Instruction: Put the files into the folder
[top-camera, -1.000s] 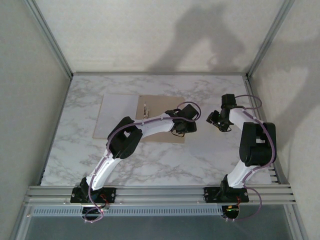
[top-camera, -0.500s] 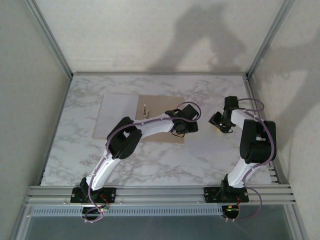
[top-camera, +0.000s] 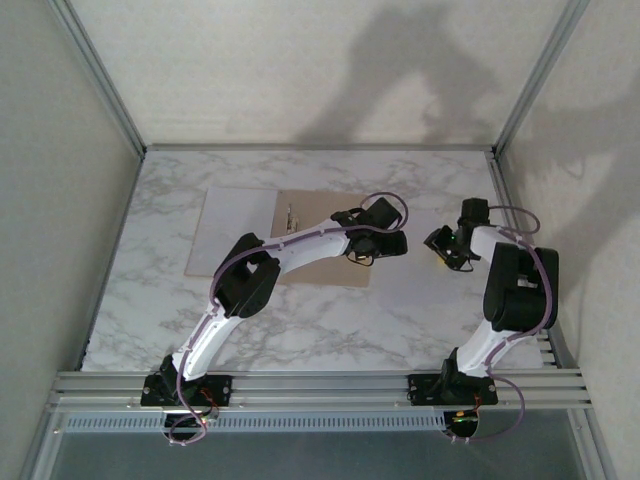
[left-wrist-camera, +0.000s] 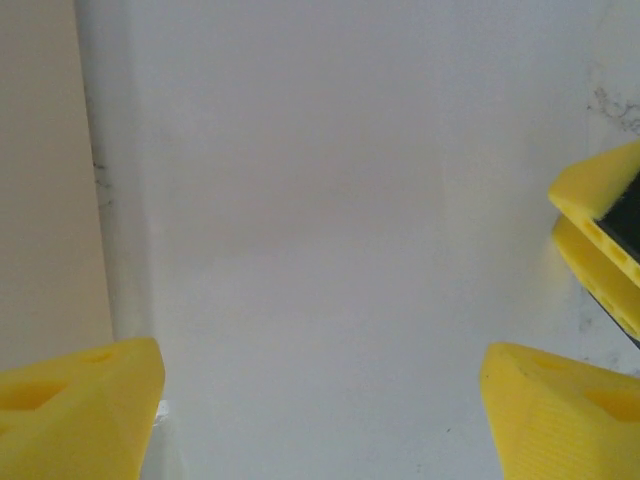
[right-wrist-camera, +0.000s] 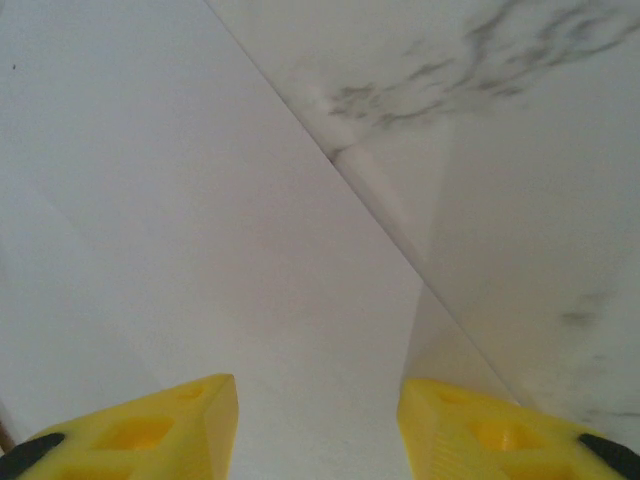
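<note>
The folder (top-camera: 315, 205) lies open and flat on the marble counter (top-camera: 300, 320), left of centre and toward the far side. Its small metal clip (top-camera: 291, 218) sits along the spine, and the part left of the spine looks pale rather than tan; whether that is paper I cannot tell. The left arm stretches across the folder, with the left hand (top-camera: 372, 254) at the folder's right edge. In its wrist view the yellow fingers (left-wrist-camera: 80, 410) stand wide apart with nothing between them, so this hand is open, poised over the files (left-wrist-camera: 350, 230). These show as plain white paper lying just right of the folder, with a strip of tan along their left side. The right hand (top-camera: 441, 252) is near the left one, on the far-right part of the counter. From the right wrist view its two fingers (right-wrist-camera: 150, 425) are parted with a clear gap, open and pinching nothing, above the same white paper. A straight edge of the sheet runs diagonally there, with veined marble beyond it.
</note>
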